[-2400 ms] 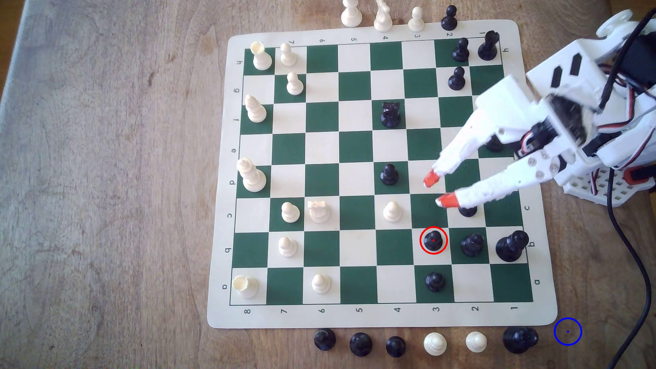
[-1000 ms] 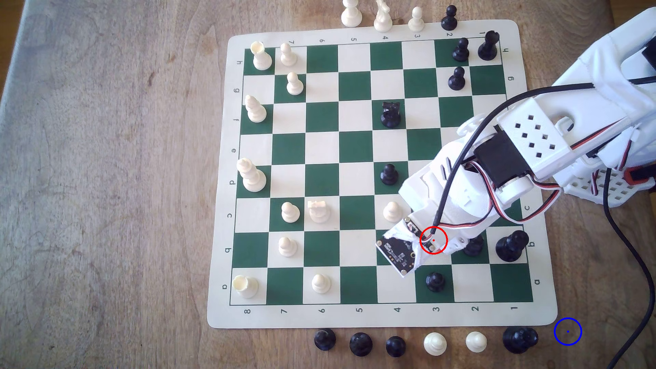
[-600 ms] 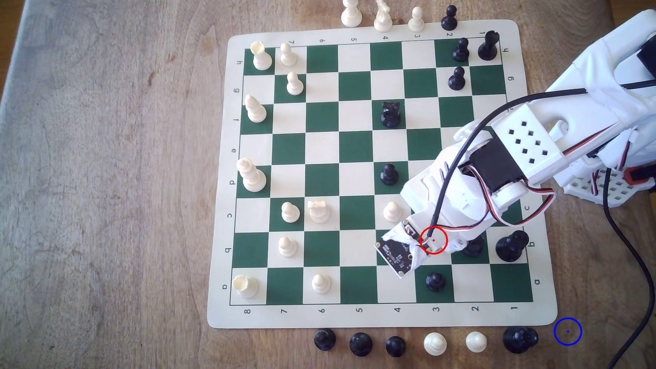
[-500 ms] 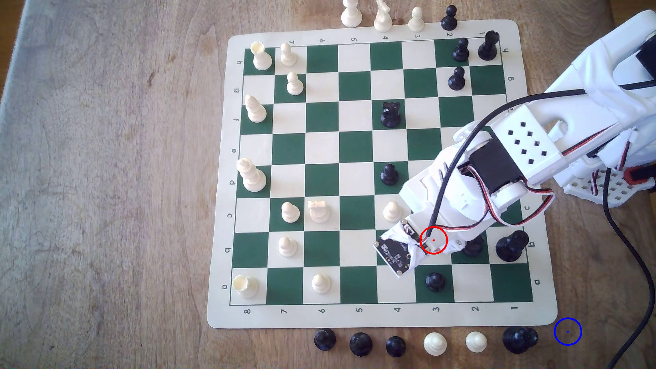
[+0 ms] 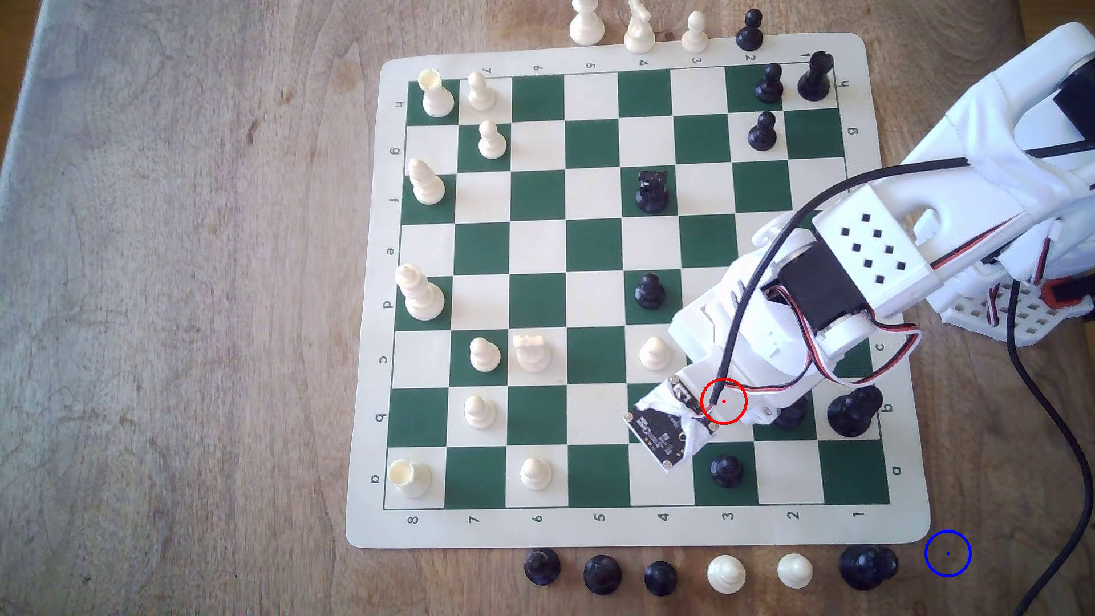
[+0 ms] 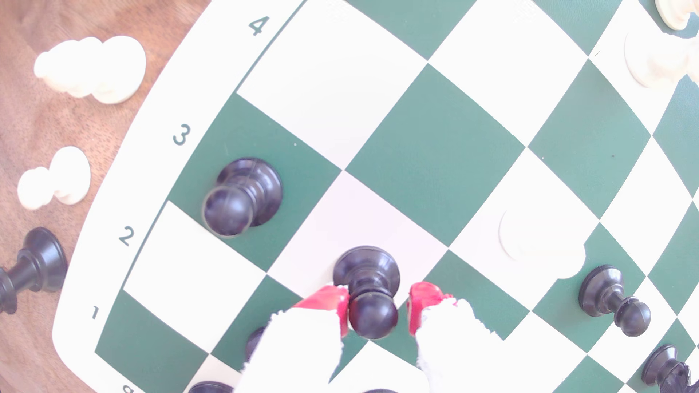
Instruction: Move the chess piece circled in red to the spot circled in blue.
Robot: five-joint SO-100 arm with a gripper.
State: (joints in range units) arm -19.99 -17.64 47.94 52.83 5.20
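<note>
Here the end effector [image 6: 378, 311] straddles the chess piece [image 6: 368, 291], fingertips parted

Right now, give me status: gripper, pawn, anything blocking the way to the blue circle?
Gripper open, red fingertips straddling the black pawn. Pawn upright on its white square, not yet clamped. Blue-circled spot bare; large black piece beside it.

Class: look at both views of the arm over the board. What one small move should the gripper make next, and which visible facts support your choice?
Probably close the gripper. In the wrist view its red fingertips flank the black pawn, one touching or nearly so, a small gap at the other, and the pawn stands on its square, far from the blue circle.
</note>
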